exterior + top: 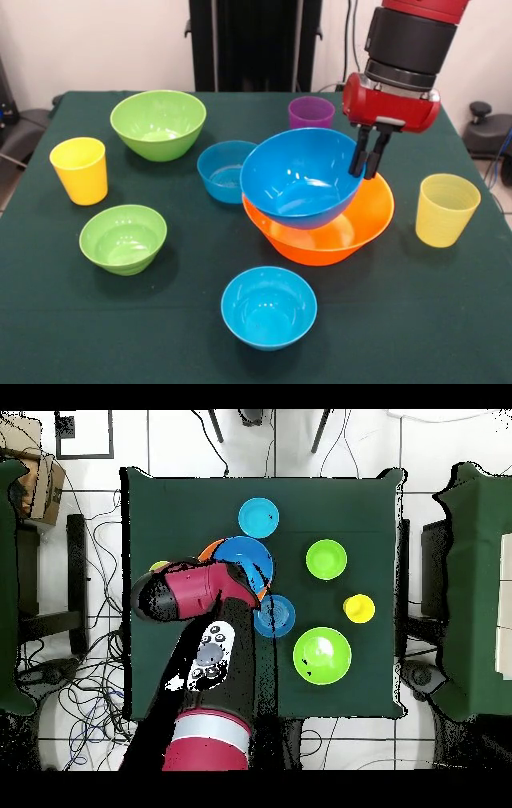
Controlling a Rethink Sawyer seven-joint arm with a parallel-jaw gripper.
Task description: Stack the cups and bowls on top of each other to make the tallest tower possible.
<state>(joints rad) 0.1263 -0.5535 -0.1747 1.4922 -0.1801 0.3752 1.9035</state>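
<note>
Stacking has barely begun: the large blue bowl (pixel 300 176) is still held above the orange bowl (pixel 336 232), tilted, its rim high on the gripper's side and low on the other, so the tower (pixel 320 208) is one piece high. I judge eight pieces are left to add.

The orange bowl, the largest, lies directly under the gripper (pixel 368 164) as the base; it is round, glossy and deep. The large blue bowl is the same smooth hemispherical plastic. The gripper's dark fingers (pixel 374 156) stand narrow, straddling that bowl's rim with one inside and one outside; it looks like a pinch on the rim.

The medium green bowl (pixel 158 122) stands well away from the gripper, across the table toward the far corner, upright and shiny. The small green bowl (pixel 123 238) is further off still, toward the near edge. One small blue bowl (pixel 226 170) stands near the large blue bowl on the side away from the gripper; the other (pixel 269 307) sits apart, toward the camera.

The cups are tapered tumblers. The purple cup (pixel 311 112) stands just behind the gripper. The ribbed, translucent pale yellow cup (pixel 446 210) is near the gripper's outer side. The opaque yellow cup (pixel 80 170) is the farthest piece, beyond both green bowls.

Everything rests on the dark green table (pixel 448 320).
</note>
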